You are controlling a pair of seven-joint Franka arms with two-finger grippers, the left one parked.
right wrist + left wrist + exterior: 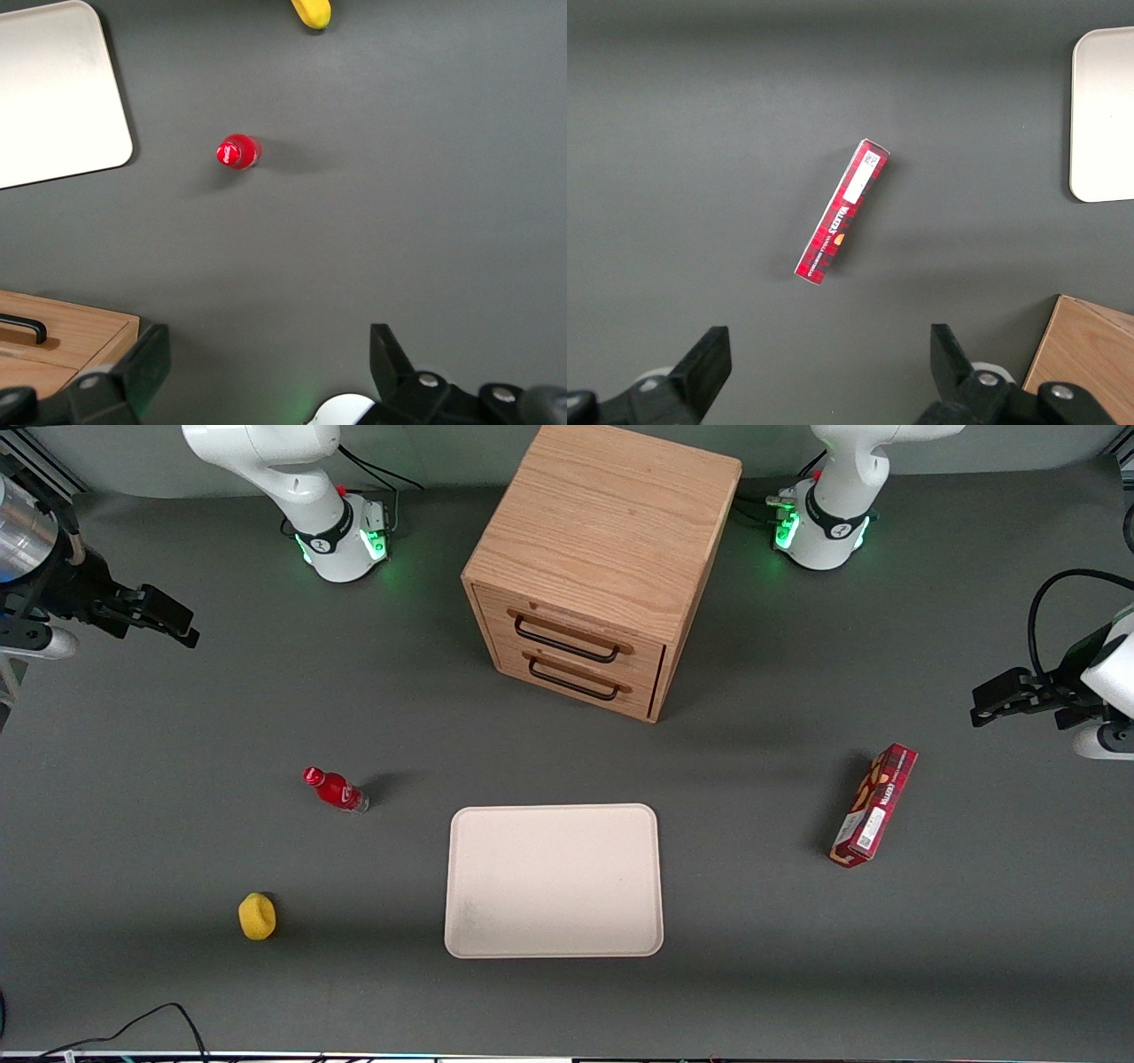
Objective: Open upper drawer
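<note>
Opening stage of the drawer task. We are holding the jaws (173,622) wide apart and empty, high over the working arm's end of the surface (133,797), well away from the cabinet (602,567). The wrist view is showing both fingers (146,363) spread with only bare grey surface between them.

The upper drawer (571,638) is sitting fully closed in the cabinet, directly above the matching lower drawer (576,677). Its black bar handle (567,640) is running across the drawer front, facing the front camera at a slight angle. One end of a handle (25,328) is also showing in the wrist view, at the cabinet's edge.

For a clean approach, we are judging that the jaws should travel toward the cabinet front and come in squarely at the middle of the upper bar, with one finger above and one below it. Closing on the centre should keep the pull from twisting the drawer. The pull itself should follow the angle of the cabinet front, not the edge of the surface.

Nearer the front camera than the cabinet, the red bottle (335,789), the yellow object (257,917), the tray (554,881) and the red box (873,806) are all lying apart from the drawer's likely path.
</note>
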